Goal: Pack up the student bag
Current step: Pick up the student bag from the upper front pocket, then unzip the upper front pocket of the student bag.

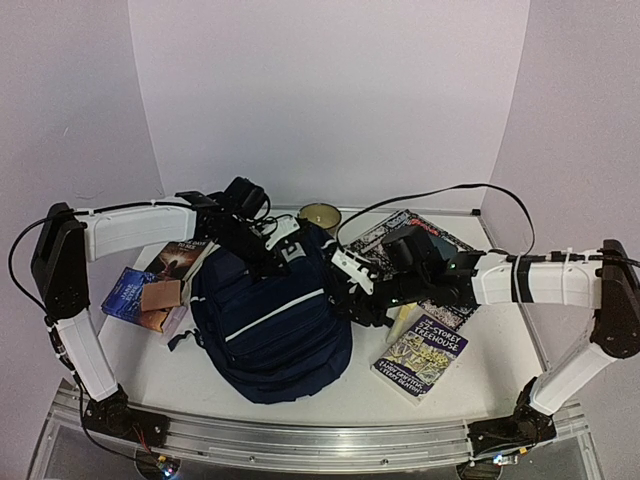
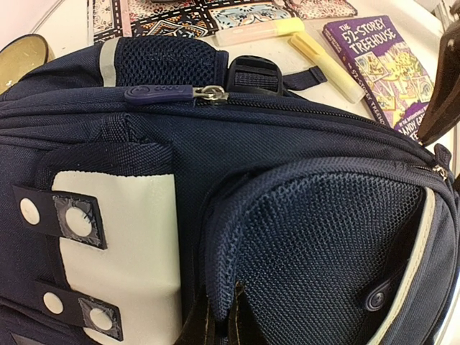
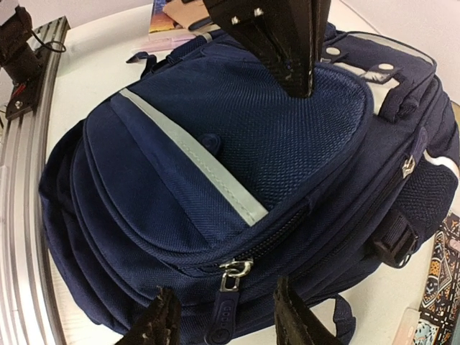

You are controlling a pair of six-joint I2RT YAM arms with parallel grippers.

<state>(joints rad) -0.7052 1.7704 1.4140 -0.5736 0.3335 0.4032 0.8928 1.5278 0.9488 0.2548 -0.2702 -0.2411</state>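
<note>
The student bag (image 1: 270, 320) lies in the middle of the table, navy with a white stripe. My left gripper (image 1: 268, 252) sits at the bag's top end. In the left wrist view it (image 2: 219, 323) is shut, pinching a fold of the mesh front pocket (image 2: 309, 237). My right gripper (image 1: 347, 292) is at the bag's right side. In the right wrist view it (image 3: 223, 291) is open, its fingers standing either side of a front-pocket zipper pull (image 3: 228, 302) without touching it. That zipper looks closed. Another zipper pull (image 2: 162, 93) lies along the bag's upper seam.
A purple Treehouse book (image 1: 420, 360) and two yellow highlighters (image 2: 323, 57) lie right of the bag. A patterned placemat (image 1: 400, 235) lies behind my right arm. Further books (image 1: 150, 290) are stacked at left. A round cup (image 1: 320, 215) stands at the back. A metal rail (image 1: 300, 440) runs along the near edge.
</note>
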